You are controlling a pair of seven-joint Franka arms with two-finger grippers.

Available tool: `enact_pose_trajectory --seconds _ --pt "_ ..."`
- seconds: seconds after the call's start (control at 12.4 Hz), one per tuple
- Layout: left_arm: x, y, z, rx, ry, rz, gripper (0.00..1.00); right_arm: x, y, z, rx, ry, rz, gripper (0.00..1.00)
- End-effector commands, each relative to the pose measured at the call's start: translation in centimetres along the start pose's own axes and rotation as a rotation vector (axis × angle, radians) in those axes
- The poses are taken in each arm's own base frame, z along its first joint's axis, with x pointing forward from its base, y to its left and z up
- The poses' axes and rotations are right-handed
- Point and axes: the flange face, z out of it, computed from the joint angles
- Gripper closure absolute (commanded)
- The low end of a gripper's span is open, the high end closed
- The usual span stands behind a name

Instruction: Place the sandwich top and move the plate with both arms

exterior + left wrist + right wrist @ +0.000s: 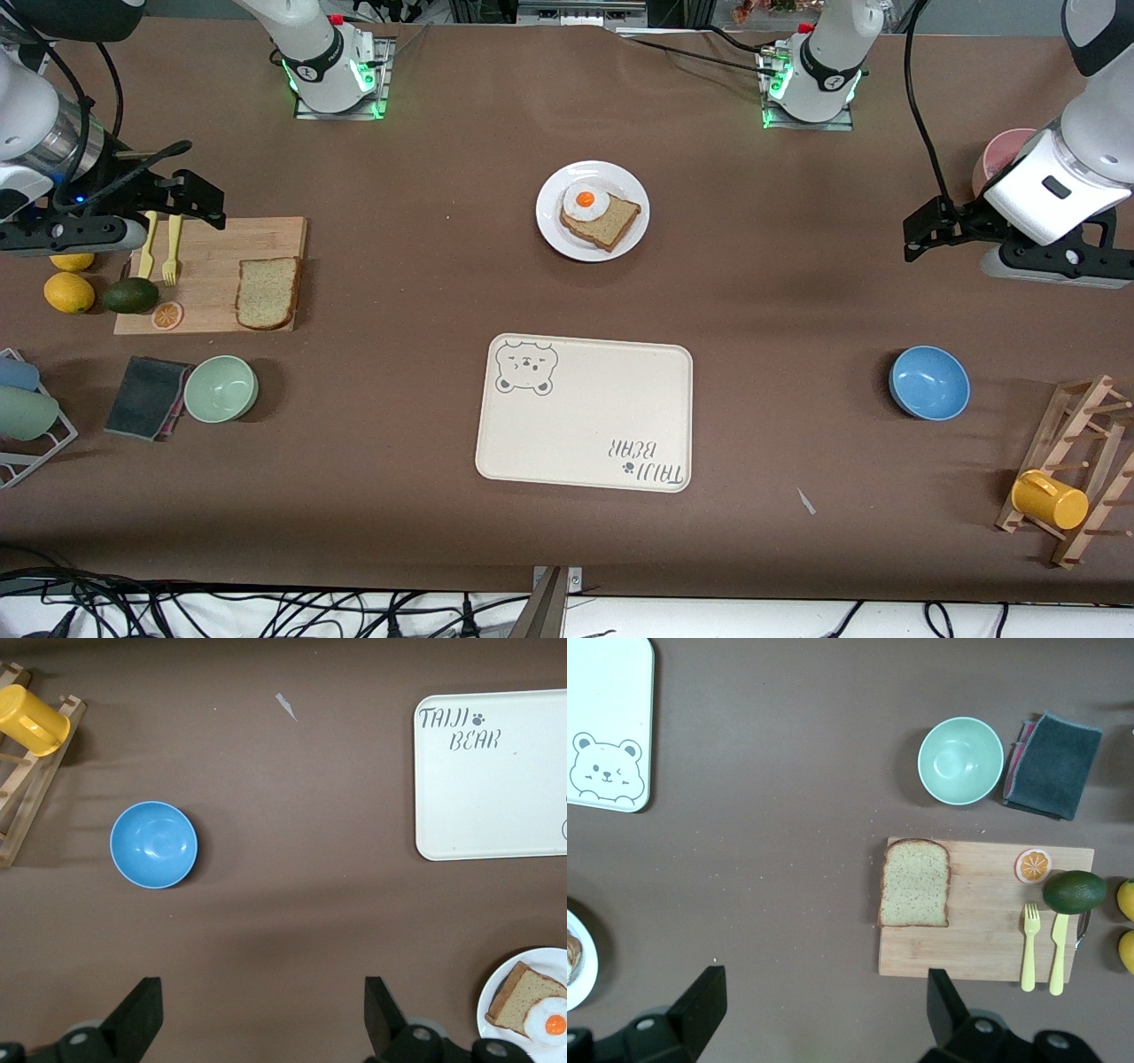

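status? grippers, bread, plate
Left gripper and right gripper open, empty. Sandwich top on cutting board. Plate holds egg toast. Path unobstructed.

A long table (pixel 399 425) covered in plain brown cloth fills almost the whole scene, evenly lit from above with only soft shadows. Along its edge nearest the front camera runs a white strip of floor (pixel 266 620) strewn with tangled black cables (pixel 133 607).
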Motion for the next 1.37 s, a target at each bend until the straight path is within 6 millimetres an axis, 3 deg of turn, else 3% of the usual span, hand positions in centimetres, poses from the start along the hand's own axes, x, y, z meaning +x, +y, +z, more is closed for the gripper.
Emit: enact_pose_trajectory --seconds 0.0,1.29 --pt "0.11 -0.09 -0.18 0.0 0.009 0.015 0.0 -0.04 0.04 -0.97 0.018 0.001 -0.014 0.0" --pt "0.11 -0.09 -0.18 0.0 0.009 0.015 0.0 0.35 0.05 -0.62 -0.003 0.009 -0.042 0.0"
